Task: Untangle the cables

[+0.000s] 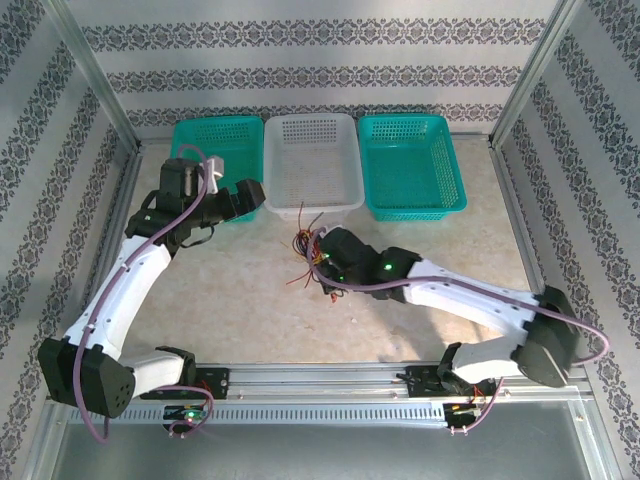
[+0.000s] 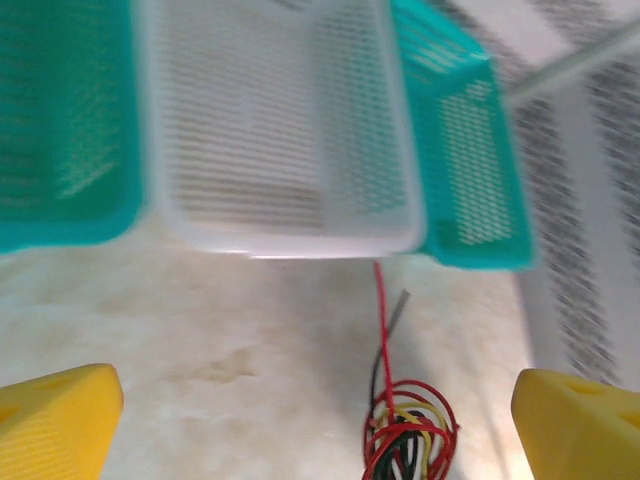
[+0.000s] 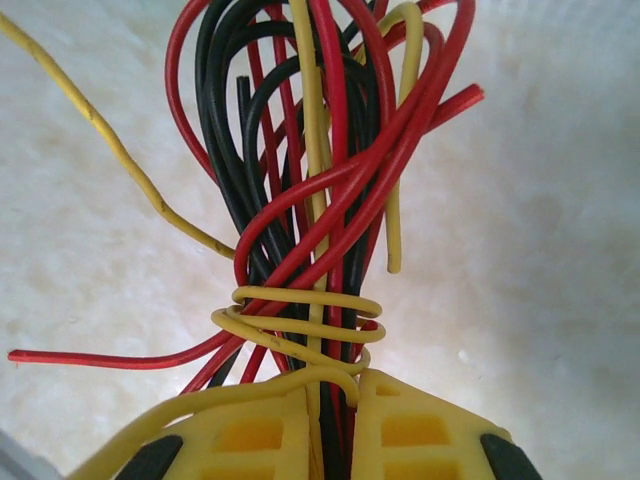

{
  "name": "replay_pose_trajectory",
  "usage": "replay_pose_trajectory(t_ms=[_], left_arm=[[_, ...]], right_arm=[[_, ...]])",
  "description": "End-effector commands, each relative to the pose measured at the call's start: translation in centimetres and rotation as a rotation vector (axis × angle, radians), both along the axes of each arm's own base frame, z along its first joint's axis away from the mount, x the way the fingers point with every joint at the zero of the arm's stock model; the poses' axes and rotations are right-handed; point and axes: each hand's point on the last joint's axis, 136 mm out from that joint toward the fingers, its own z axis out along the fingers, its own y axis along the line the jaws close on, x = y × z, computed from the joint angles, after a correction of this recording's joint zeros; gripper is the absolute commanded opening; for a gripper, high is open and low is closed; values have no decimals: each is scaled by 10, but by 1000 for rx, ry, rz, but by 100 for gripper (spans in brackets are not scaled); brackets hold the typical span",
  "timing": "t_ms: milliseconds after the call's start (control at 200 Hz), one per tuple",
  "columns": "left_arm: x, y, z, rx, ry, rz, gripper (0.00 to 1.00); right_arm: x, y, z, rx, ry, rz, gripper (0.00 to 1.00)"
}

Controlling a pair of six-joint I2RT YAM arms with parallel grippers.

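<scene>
Beige marbled table [image 1: 260, 290], patterned walls [image 1: 300, 70] round it. I have the right gripper [image 3: 332, 425] clamped on the cables [image 3: 320, 200]: red, black and yellow strands run into the slit between its pressed-together jaws and fan out ahead of the tips. Just ahead of those tips a yellow strand loops a few turns round the bundle. One red end trails off sideways, and one yellow end strays ahead to the same side. On the left gripper [image 2: 318, 425] the jaws stand wide apart with nothing gripped. I see the tangle held up off the table within their gap, nearer one finger [image 2: 580, 420] and clear of both. Beyond the left jaws sits a white basket [image 2: 290, 235] straight ahead, with a teal basket [image 2: 60, 215] on one side and another [image 2: 470, 180] on the other.
</scene>
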Motion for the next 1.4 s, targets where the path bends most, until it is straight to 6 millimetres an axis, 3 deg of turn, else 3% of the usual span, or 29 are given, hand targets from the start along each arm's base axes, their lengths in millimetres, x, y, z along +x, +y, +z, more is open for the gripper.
replay_pose_trajectory(t_ms=[0, 190, 405, 570, 685, 814, 1004, 1114, 1289, 1394], left_arm=[[-23, -50, 39, -124, -101, -312, 99], [-40, -78, 44, -100, -170, -476, 99], [-56, -103, 27, -119, -157, -606, 99], [-60, -110, 28, -188, -176, -645, 99], [-63, -116, 41, -274, -192, -669, 87], [-69, -117, 39, -292, -186, -694, 62], [-73, -121, 26, -326, -127, -706, 56], [-75, -124, 29, -377, -128, -713, 48], [-75, -128, 28, -411, -121, -729, 20], [-73, -127, 27, -395, -131, -721, 6]], right_arm=[[5, -10, 41, -70, -169, 139, 8], [2, -5, 78, -44, -220, 250, 8], [3, 10, 92, -3, -211, 306, 5], [-3, 23, 105, 62, -202, 354, 5], [-2, 26, 113, 85, -206, 359, 6], [2, 25, 117, 111, -200, 350, 7], [2, 27, 120, 147, -188, 356, 7], [3, 29, 121, 168, -179, 349, 8], [5, 28, 121, 198, -173, 330, 10], [7, 22, 123, 206, -177, 302, 21]])
